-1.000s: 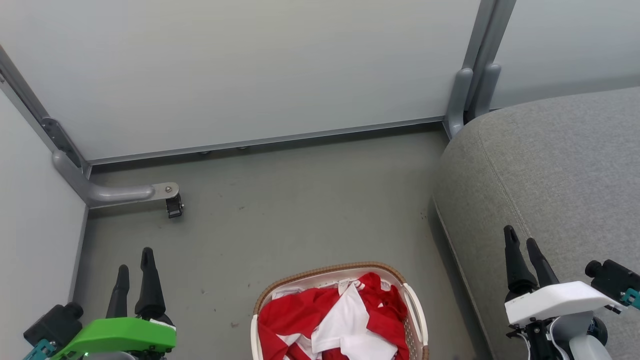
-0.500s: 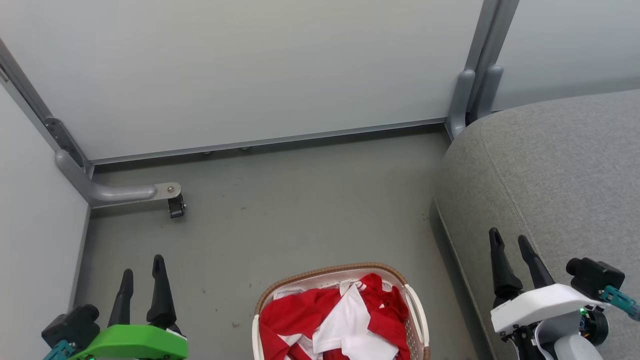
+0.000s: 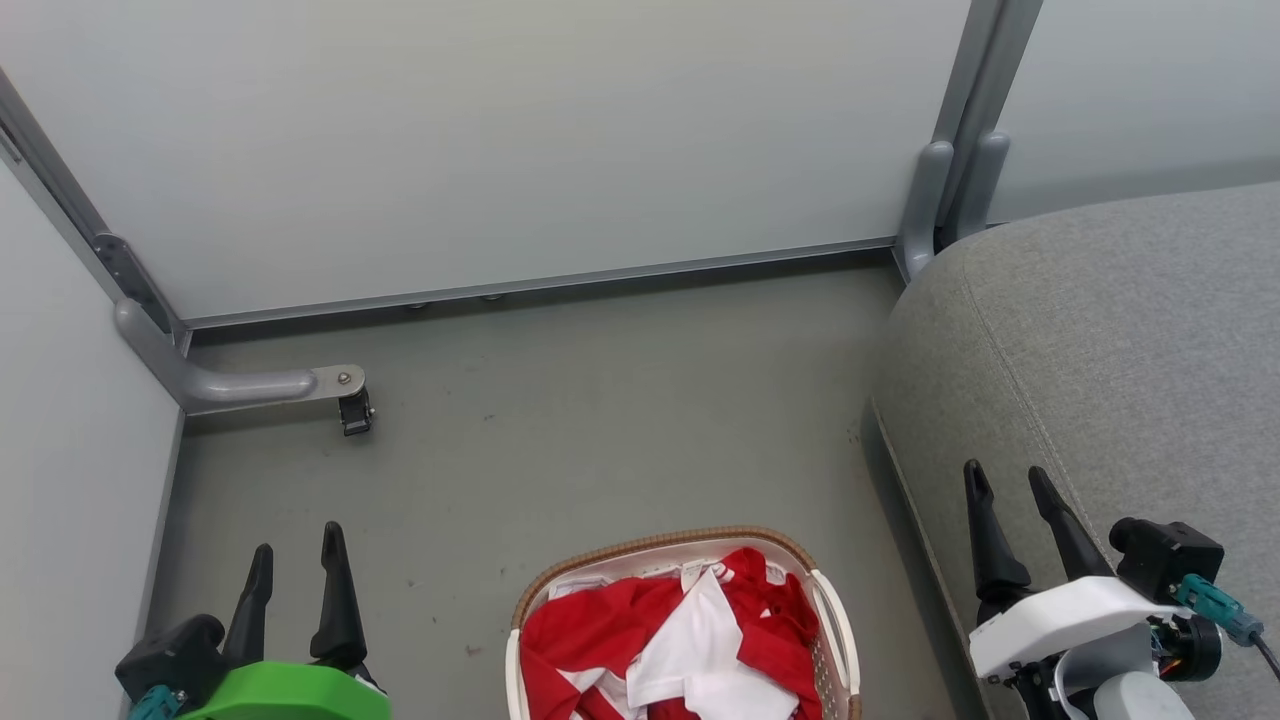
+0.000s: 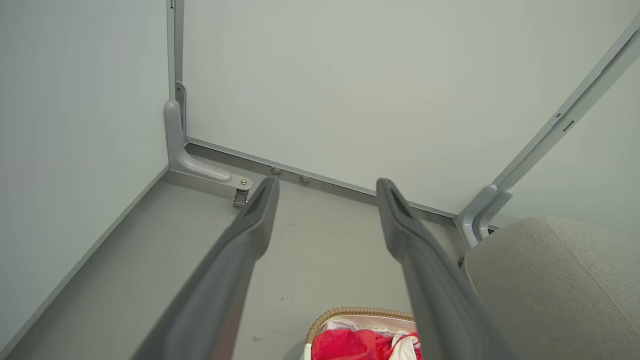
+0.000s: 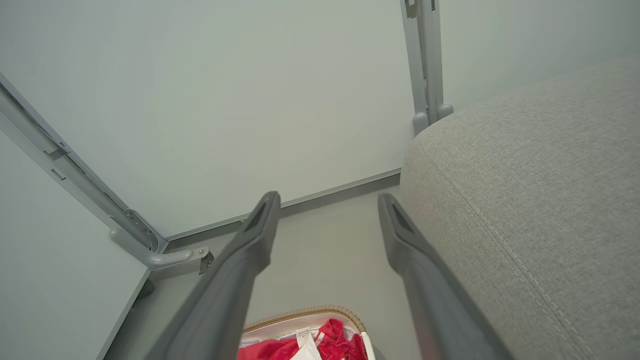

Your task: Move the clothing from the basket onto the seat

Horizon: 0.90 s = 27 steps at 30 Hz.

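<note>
**A:** Where is the clothing found?

**B:** The red-and-white clothing [image 3: 690,640] is seen heaped inside the laundry basket [image 3: 655,545]. The basket is set on the grey floor [image 3: 600,420], at the lower middle of the head view.

**A:** And the seat?

**B:** The grey upholstered seat [image 3: 1100,340] is placed just beside the basket, on the robot's right. Its rounded corner is turned toward the pale wall panel [image 3: 500,150].

**A:** How are the grippers held?

**B:** The left gripper [image 3: 297,538] is seen over the floor, left of the basket and apart from it. Its fingers [image 3: 335,590] are spread, and nothing is held between them. The right gripper [image 3: 1004,468] is seen against the seat's edge. Its fingers are likewise parted, and nothing is gripped. In both wrist views, the basket's woven rim and some red fabric are framed between the spread fingers.
</note>
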{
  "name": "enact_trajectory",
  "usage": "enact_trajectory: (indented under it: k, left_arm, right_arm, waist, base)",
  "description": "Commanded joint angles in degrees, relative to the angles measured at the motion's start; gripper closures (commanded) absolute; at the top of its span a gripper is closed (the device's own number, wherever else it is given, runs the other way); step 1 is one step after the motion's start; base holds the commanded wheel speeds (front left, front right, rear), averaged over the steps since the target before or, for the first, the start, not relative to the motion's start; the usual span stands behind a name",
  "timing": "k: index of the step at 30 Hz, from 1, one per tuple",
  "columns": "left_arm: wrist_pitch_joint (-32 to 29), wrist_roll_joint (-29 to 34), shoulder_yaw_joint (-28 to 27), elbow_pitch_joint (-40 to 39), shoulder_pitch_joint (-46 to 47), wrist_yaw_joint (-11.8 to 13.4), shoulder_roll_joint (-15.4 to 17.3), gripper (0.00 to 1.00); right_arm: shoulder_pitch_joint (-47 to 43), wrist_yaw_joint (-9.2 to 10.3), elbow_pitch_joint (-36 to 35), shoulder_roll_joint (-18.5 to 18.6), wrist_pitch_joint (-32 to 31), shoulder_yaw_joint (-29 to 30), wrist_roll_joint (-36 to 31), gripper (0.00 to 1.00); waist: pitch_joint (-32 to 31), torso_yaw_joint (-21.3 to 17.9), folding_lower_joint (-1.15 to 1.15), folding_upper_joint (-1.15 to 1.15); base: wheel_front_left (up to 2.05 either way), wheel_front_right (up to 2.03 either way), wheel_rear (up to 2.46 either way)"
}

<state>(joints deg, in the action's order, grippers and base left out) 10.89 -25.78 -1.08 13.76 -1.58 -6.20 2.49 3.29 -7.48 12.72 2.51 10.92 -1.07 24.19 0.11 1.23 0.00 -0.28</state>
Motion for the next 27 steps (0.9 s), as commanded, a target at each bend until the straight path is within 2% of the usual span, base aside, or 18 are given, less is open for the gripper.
enact_trajectory:
  k: [1,27]
  left_arm:
    - [0.5,1.5,0.1,-0.1,-0.3,0.1,0.5,0.0]
    - [3.5,11.5,0.7,1.8,-0.7,0.4,0.5,0.0]
  right_arm:
    - [-0.1,-0.02,-0.1,0.3,0.6,-0.2,-1.6,0.0]
    - [-1.2,-0.01,-0.9,0.5,3.5,-1.3,-12.7,0.0]
  waist:
    - [0.0,0.0,0.0,0.2]
    - [0.3,0.7,0.0,0.26]
  base:
    - [0.0,0.0,0.0]
    - [0.0,0.0,0.0]
